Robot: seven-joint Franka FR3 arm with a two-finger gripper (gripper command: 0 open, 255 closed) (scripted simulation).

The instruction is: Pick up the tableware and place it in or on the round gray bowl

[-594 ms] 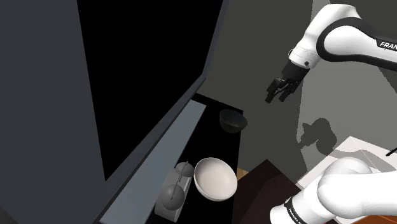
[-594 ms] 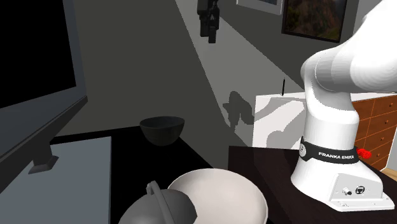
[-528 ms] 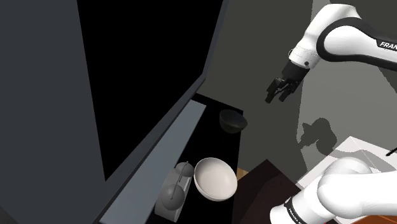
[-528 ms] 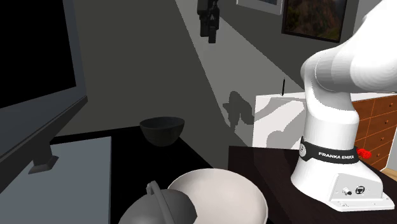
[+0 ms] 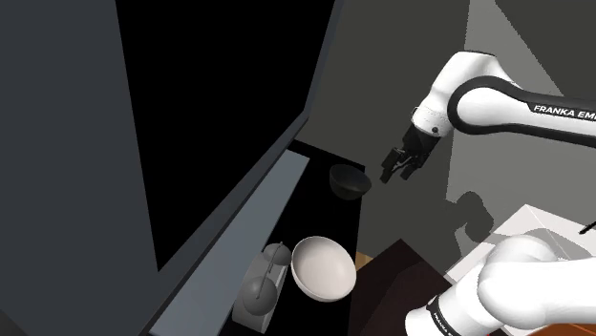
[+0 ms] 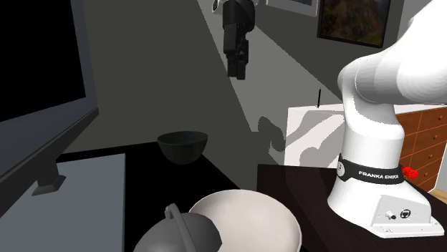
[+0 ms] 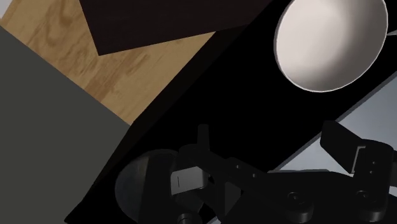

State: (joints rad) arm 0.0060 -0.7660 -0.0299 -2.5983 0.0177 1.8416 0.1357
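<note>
A small dark bowl (image 5: 349, 181) (image 6: 182, 145) stands upright on the black tabletop, at its far end. A larger pale grey round bowl (image 5: 323, 267) (image 6: 251, 218) lies nearer the stand, standing upright. My gripper (image 5: 395, 173) (image 6: 238, 70) hangs in the air above the dark bowl and a little to the shoulder view's right of it, open and holding nothing. In the wrist view the gripper (image 7: 267, 137) has its fingers apart; the dark bowl (image 7: 137, 188) is partly hidden behind one finger, and the pale bowl (image 7: 331, 41) lies well beyond.
A large dark screen (image 5: 220, 105) on a grey foot (image 5: 277, 205) runs along the table's far side. A grey rounded object with a handle (image 5: 262, 288) sits beside the pale bowl. My white base (image 6: 380, 179) stands on a dark box. A wooden floor (image 7: 95, 57) lies below.
The arm has come down and swung to the shoulder view's left, bringing the open gripper closer above the dark bowl. The bowls have not moved.
</note>
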